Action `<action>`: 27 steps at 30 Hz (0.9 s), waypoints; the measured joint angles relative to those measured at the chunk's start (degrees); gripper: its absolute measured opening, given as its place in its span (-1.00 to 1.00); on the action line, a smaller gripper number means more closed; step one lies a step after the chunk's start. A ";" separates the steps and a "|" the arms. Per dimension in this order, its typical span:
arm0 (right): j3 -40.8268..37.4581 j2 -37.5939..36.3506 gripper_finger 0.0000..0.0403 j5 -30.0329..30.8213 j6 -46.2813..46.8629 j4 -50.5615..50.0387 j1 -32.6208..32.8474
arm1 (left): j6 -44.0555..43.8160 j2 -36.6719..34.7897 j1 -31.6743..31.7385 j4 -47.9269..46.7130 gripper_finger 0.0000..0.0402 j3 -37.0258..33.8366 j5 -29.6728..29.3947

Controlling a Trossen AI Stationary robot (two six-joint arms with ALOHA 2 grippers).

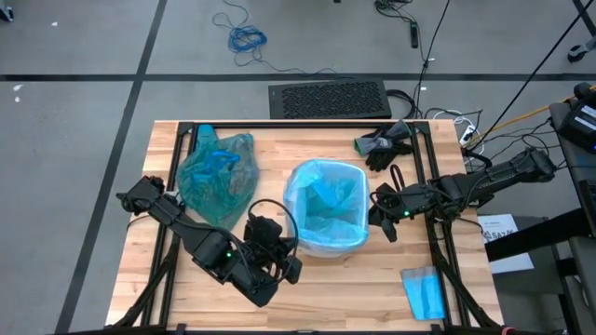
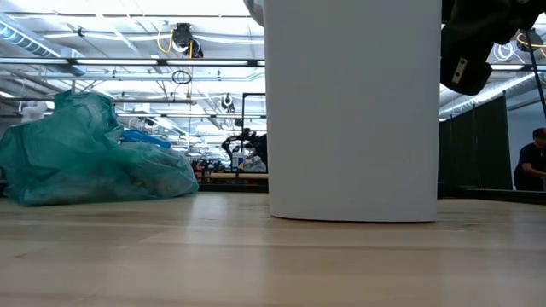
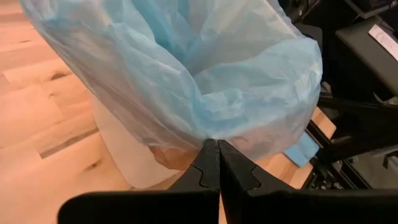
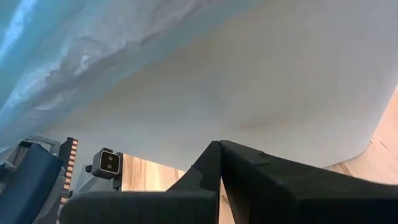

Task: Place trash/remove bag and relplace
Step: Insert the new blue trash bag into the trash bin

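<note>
We're at the white bin (image 1: 328,244) now, with a pale sky-blue liner (image 1: 326,209) draped over its rim, and both arms hug it from opposite sides. Our left gripper (image 1: 279,262) sits high against the bin's side; in the left wrist view its fingers (image 3: 208,171) are pressed together, tips right at the hanging hem of the pale liner. We can't tell whether a fold of plastic is pinched between them or merely touches the tips. The right gripper (image 1: 384,212) is just beside the bin's opposite wall, its fingers (image 4: 214,165) also together, with the liner's edge above and ahead of them and only bare white wall straight in front.

So the hem lies directly ahead of the left fingertips, while the right ones sit below the overhang. We judge the left arm is the better placed to tug the liner down.

The teal-green bag (image 1: 216,175), full and bunched, lies well apart from both sets of fingers, behind the left arm. A flat folded blue sheet (image 1: 424,292) lies off in front of the right arm.
</note>
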 joint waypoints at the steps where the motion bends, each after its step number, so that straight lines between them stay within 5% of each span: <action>1: 0.00 0.01 -1.00 0.00 -0.03 0.00 0.00 | -0.04 0.00 0.00 -0.06 -1.00 0.00 0.00; 27: 0.01 1.80 -1.00 -1.63 -2.36 -2.09 -4.39 | -1.74 5.86 3.48 -0.47 -1.00 -0.42 -0.80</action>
